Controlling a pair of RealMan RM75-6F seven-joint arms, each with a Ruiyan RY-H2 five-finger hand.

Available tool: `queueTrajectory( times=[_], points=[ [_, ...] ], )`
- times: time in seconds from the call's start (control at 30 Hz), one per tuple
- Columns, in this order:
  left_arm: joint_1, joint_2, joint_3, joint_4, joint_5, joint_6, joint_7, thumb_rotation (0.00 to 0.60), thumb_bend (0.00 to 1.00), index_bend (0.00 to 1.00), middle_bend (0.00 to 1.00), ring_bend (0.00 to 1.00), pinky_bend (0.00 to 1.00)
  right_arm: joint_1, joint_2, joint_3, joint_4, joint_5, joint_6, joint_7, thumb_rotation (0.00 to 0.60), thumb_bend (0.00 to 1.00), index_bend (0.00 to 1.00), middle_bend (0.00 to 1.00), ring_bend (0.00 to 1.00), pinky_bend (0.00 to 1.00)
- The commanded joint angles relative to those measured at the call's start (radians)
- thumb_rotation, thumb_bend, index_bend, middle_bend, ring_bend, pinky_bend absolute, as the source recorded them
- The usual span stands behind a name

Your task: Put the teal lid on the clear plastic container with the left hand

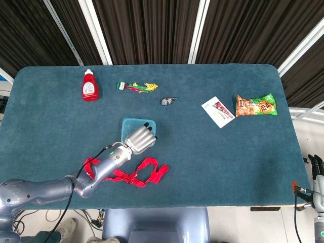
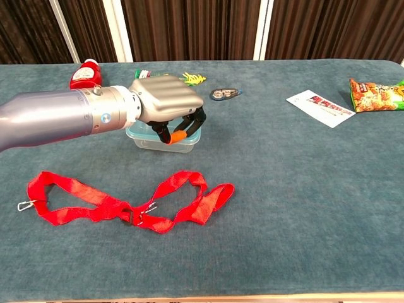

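Note:
The clear plastic container [image 2: 153,141] stands left of the table's middle, and the teal lid [image 1: 131,125] lies on top of it. My left hand [image 1: 140,138] hangs over the container's near edge, palm down, fingers bent downward and apart [image 2: 165,100]. It holds nothing, and its fingertips [image 2: 179,133] sit over the container. The hand hides the lid's near part. My right hand [image 1: 317,167] shows only at the lower right edge of the head view, off the table, with nothing in it.
A red strap [image 2: 126,205] lies in loops on the near side, under my left forearm. Further back are a ketchup bottle [image 1: 90,86], a colourful packet [image 1: 136,86] and a small tape roll [image 1: 168,101]. A card [image 1: 217,111] and a snack bag [image 1: 255,105] lie at the right.

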Motion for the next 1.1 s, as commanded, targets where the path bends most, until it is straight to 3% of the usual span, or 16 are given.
queueTrajectory(
  times=[0.03,0.87,1.1],
  points=[
    [0.002,-0.003,0.003,0.004,0.004,0.003,0.010,0.600,0.49,0.72,0.57,0.33,0.26,0.000,0.000,0.000,0.000,0.000,0.000,0.000,0.600,0.39,0.06,0.04,0.02,0.00],
    [0.019,-0.035,0.015,0.048,0.036,0.025,0.079,0.600,0.48,0.72,0.57,0.33,0.26,-0.001,-0.001,0.003,-0.004,0.007,0.005,-0.005,0.600,0.39,0.06,0.04,0.02,0.00],
    [0.029,-0.058,0.011,0.069,0.071,0.050,0.042,0.600,0.49,0.72,0.57,0.33,0.26,-0.001,0.000,0.002,-0.005,0.011,0.003,-0.008,0.600,0.39,0.06,0.04,0.02,0.00]
  ],
)
